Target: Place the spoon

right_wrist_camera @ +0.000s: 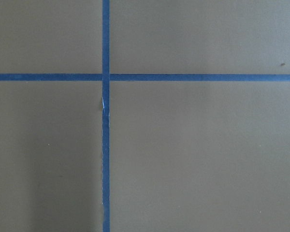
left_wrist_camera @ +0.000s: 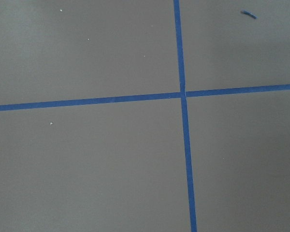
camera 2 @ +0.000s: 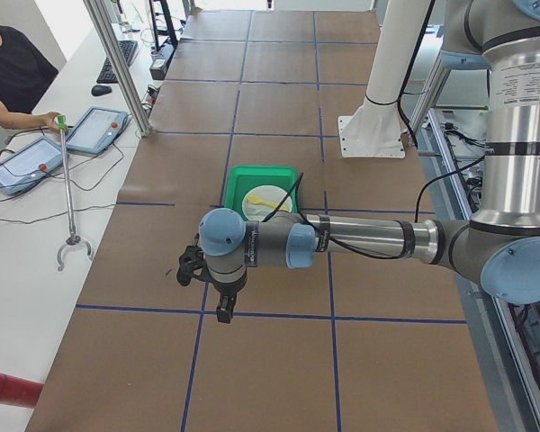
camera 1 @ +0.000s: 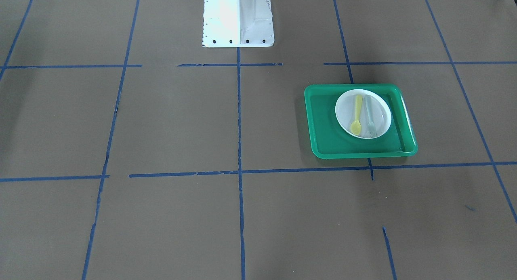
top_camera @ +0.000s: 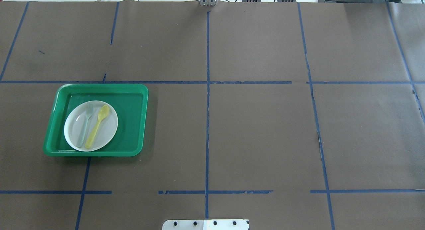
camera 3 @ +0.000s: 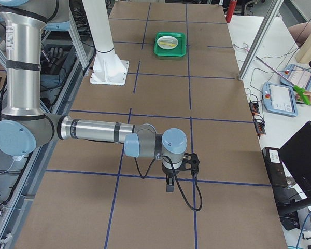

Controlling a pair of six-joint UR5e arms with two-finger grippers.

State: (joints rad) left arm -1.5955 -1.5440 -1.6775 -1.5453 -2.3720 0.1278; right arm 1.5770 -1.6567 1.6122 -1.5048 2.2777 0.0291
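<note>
The yellow spoon (camera 1: 357, 115) (top_camera: 97, 126) lies on a white plate (camera 1: 383, 115) (top_camera: 108, 130), bowl toward the table's far side, next to a pale grey-green fork (camera 1: 370, 116) (top_camera: 84, 125). The plate sits in a green tray (camera 1: 323, 128) (top_camera: 132, 123) on my left side. My left gripper (camera 2: 221, 309) hangs above the brown table, well short of the tray, and shows only in the exterior left view. My right gripper (camera 3: 169, 185) hangs over the table's other end, far from the tray. I cannot tell whether either is open or shut. Both wrist views show only paper and tape.
Brown paper with blue tape lines (top_camera: 208, 123) covers the table. The robot's white base (camera 1: 237, 19) stands at the near edge. Operators, tablets (camera 2: 97, 129) and a grabber stick (camera 2: 67, 193) are on the side bench beyond the table.
</note>
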